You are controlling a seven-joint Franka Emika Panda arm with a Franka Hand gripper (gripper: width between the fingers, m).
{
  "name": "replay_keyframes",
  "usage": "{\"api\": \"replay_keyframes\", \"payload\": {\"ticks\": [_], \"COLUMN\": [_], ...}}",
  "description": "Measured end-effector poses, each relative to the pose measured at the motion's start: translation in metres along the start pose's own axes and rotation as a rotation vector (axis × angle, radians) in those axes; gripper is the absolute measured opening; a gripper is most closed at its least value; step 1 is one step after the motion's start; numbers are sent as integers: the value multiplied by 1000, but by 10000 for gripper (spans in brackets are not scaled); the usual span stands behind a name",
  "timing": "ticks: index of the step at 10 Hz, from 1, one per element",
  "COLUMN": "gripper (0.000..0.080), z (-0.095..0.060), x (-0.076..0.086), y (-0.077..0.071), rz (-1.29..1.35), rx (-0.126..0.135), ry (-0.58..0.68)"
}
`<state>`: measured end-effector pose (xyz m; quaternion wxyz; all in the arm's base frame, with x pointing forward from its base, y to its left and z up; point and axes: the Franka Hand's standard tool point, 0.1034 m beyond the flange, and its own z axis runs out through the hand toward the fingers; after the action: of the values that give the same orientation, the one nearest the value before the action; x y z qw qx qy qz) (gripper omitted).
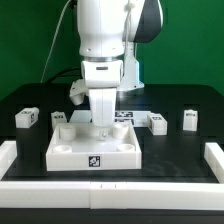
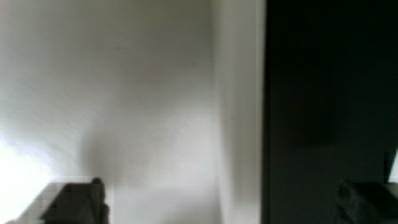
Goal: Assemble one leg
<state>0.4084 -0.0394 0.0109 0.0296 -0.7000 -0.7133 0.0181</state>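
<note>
Several small white legs with black-and-white tags lie on the black table: one at the exterior view's left (image 1: 27, 117), one at the back left (image 1: 76, 93), and two at the right (image 1: 157, 123) (image 1: 190, 119). The large flat white square piece (image 1: 95, 150) lies in the middle. My gripper (image 1: 103, 127) is lowered onto its back part, and its fingertips are hard to make out there. In the wrist view my gripper (image 2: 221, 205) is open, with dark fingertips (image 2: 71, 203) far apart. A blurred white surface (image 2: 125, 100) and the dark table (image 2: 329, 100) fill the space between them. It holds no leg.
The marker board (image 1: 128, 117) lies behind the square piece, next to the arm. A raised white border runs along the table's front (image 1: 110, 190), left (image 1: 8, 150) and right (image 1: 213, 155). A green wall stands behind.
</note>
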Motion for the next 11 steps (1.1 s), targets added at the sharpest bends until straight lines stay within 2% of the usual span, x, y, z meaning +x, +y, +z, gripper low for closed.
{"api": "replay_keyframes", "payload": {"ticks": [1,2,3,4,5,6,10,11], "gripper": [531,354,354,101,101,61,61,61], "z": [0,0,0,0,0,-1,-1,-1], "x": [0,0,0,0,0,0,0,5], "y": [0,0,0,0,0,1,3,11], "rz": [0,0,1,1,1,1,1,6], "rx": [0,0,0,1,-2,-7,-13,-17], "ry": [0,0,0,0,0,0,0,0]}}
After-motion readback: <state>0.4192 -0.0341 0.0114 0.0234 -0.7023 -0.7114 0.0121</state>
